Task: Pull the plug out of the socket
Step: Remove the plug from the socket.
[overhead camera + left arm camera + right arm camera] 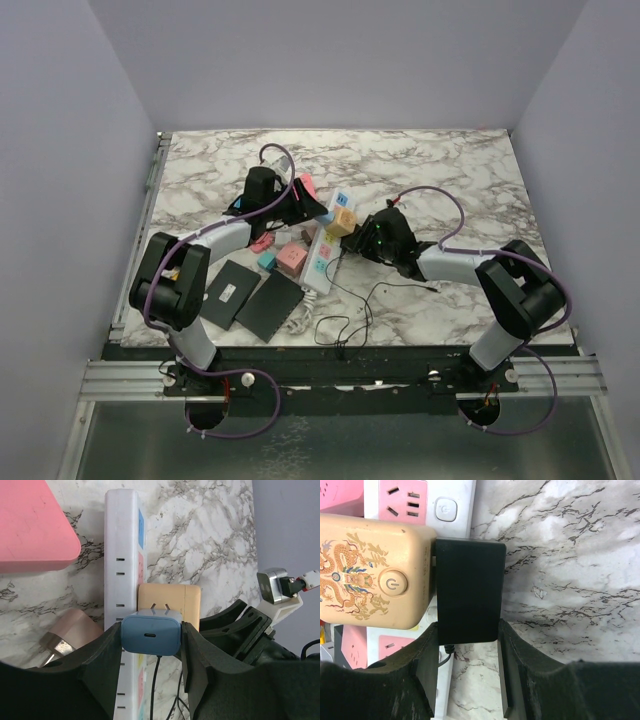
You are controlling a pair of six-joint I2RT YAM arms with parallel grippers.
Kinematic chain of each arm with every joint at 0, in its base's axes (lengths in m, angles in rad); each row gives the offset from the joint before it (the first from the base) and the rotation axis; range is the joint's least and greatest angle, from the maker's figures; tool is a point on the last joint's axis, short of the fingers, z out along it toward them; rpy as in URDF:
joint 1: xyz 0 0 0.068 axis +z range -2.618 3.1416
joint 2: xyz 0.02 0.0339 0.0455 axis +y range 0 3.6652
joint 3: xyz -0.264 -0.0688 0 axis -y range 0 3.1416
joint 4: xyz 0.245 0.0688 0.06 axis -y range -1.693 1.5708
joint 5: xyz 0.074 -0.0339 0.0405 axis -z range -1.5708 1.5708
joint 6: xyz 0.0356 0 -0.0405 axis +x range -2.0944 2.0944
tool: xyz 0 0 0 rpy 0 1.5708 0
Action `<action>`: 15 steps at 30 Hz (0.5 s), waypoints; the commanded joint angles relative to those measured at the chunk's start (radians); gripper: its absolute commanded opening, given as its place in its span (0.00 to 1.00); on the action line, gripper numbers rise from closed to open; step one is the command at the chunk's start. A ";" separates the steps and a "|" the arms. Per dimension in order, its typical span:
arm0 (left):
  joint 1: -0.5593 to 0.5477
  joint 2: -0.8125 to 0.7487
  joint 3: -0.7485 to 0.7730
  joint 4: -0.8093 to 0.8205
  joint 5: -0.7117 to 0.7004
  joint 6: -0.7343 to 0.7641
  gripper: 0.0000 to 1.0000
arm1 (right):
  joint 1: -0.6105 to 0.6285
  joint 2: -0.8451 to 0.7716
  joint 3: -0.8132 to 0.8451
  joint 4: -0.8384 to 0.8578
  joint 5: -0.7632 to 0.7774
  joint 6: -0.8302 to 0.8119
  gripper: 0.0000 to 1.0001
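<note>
Both arms are in on the socket (322, 262), the white strip lying slantwise mid-table on the marble table (450, 170). The left gripper (151, 631) is clamped part-closed around a blue plug (150, 636), one finger on each side, thin cable (156, 680) trailing near. Its two prongs show bare at the far end, against the tan adapter (170, 597), so I'd call that one out, or all but out. On the right side, the right gripper (467, 629) is pinched on a black adapter (468, 580) sitting hard against the tan one. Whether its pins are in the strip I cannot tell, so that pull may be left to do. Pose: the left arm reaches far and inward from its near-left base, and the right arm lies low, stretched leftward across the table.
</note>
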 commanded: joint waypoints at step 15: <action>-0.162 -0.058 0.136 -0.276 -0.381 0.368 0.00 | -0.022 0.064 -0.013 -0.211 0.087 -0.011 0.00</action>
